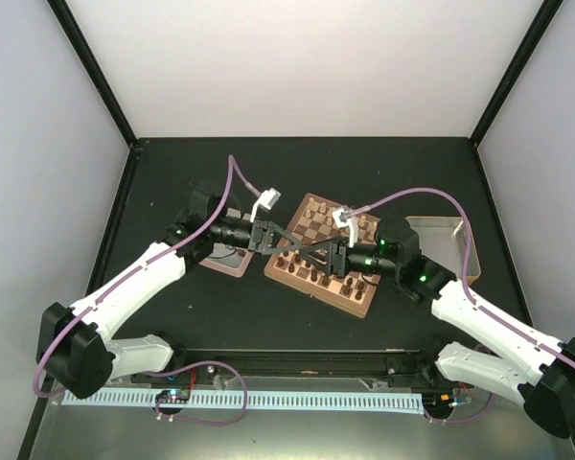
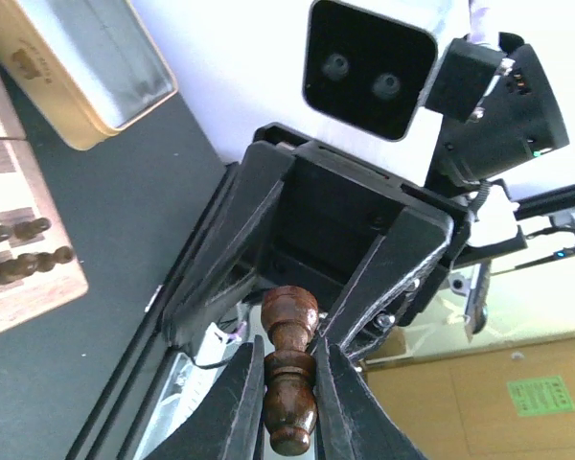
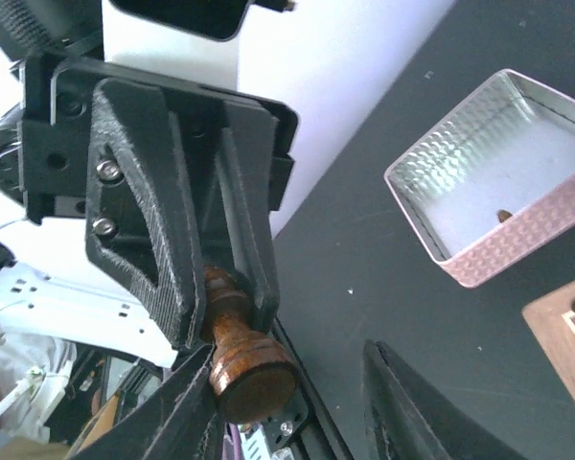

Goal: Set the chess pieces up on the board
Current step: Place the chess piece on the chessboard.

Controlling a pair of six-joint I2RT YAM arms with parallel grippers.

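Your left gripper [image 2: 289, 347] pinches a dark chess piece [image 2: 289, 383] while your right gripper [image 3: 286, 353] gapes wide around it, so letting go early could drop it onto the board [image 1: 345, 297].

The board [image 2: 29, 292] is cut off by the left wrist view's edge; the speck [image 3: 503, 215] in the pink tray [image 3: 517, 240] is too small to identify.

Two-tone arms, purple wiring everywhere
White shells on left arm [image 1: 134, 278] and right arm [image 1: 494, 326], black joints, purple cables [image 1: 233, 171] along both, silver screws [image 3: 103, 171] in black ribbed fingers [image 3: 144, 230], green status lights [image 1: 381, 247].
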